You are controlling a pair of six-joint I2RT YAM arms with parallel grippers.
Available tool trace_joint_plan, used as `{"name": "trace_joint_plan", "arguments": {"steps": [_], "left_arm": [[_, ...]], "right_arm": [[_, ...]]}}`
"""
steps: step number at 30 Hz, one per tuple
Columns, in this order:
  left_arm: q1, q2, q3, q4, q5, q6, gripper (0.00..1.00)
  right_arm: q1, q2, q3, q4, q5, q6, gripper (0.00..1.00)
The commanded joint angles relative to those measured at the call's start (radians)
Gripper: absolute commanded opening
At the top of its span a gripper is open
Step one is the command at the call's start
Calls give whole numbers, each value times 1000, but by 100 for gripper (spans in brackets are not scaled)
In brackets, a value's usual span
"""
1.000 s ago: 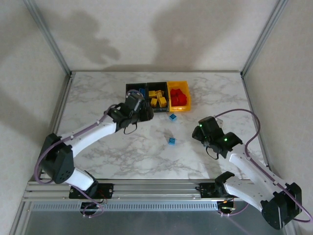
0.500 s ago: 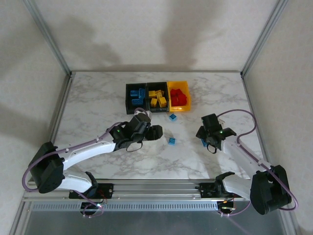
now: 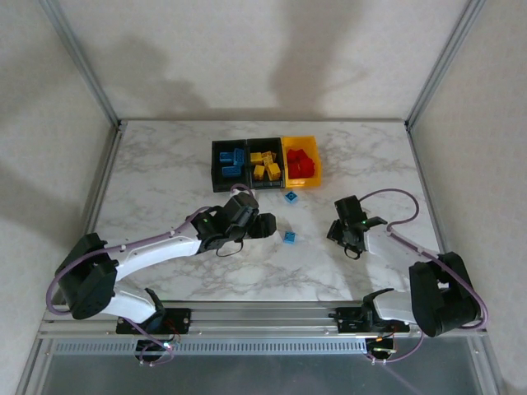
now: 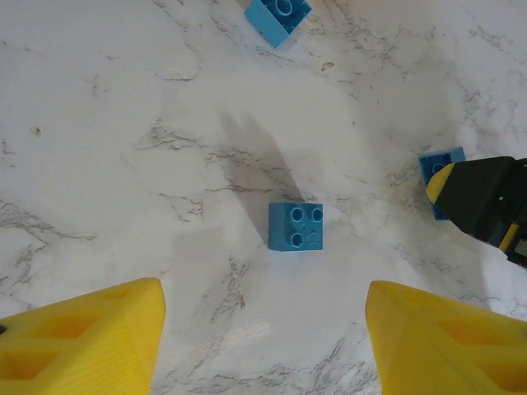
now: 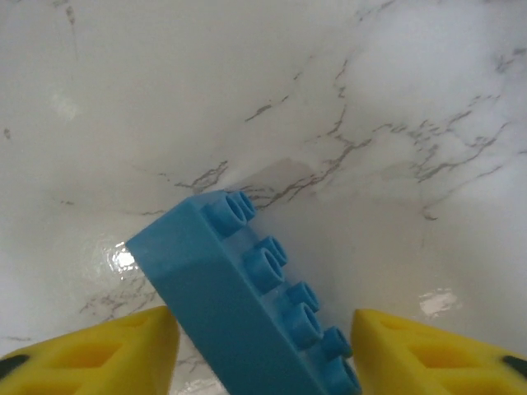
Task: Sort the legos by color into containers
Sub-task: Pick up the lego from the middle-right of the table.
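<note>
Tabletop (image 3: 165,173) of white veined marble carries the work, with grey frame posts (image 3: 82,62) rising from its 10 and 2 o'clock corners and a purple cable (image 3: 412,202) looping off the right arm. The containers (image 3: 249,188) stand joined in a row at 12 o'clock from the table's middle. The left black bin (image 3: 215,160) holds blue legos (image 3: 231,160), the middle black bin (image 3: 265,187) holds yellow legos (image 3: 265,164), and the yellow-orange bin (image 3: 317,156) at the 3 o'clock end holds red legos (image 3: 301,164). One square blue lego (image 3: 290,197) lies loose just at 6 o'clock of the row. A second square blue lego (image 4: 296,225) sits studs up near the table's middle. The left arm stretches low from its 7 o'clock base. The left gripper (image 3: 265,224) points toward 3 o'clock at that second lego, its yellow fingers (image 4: 90,337) spread wide and touching nothing. The right arm is folded back on itself, with the right gripper (image 3: 342,234) down at the marble. Its fingers (image 5: 90,354) flank an oblong blue lego (image 5: 247,313) closely, but I cannot tell whether they press it.
</note>
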Motion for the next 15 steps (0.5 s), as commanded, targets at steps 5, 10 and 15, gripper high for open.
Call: {"name": "trace_joint_plan", "arguments": {"steps": [5, 10, 15], "left_arm": [[-8, -3, -7, 8, -44, -24, 65], [1, -20, -12, -4, -82, -35, 65], [40, -76, -46, -29, -143, -88, 68]], "right_arm": [[2, 28, 16, 36, -41, -37, 31], [40, 28, 43, 5, -7, -50, 19], [109, 30, 118, -35, 32, -59, 18]]}}
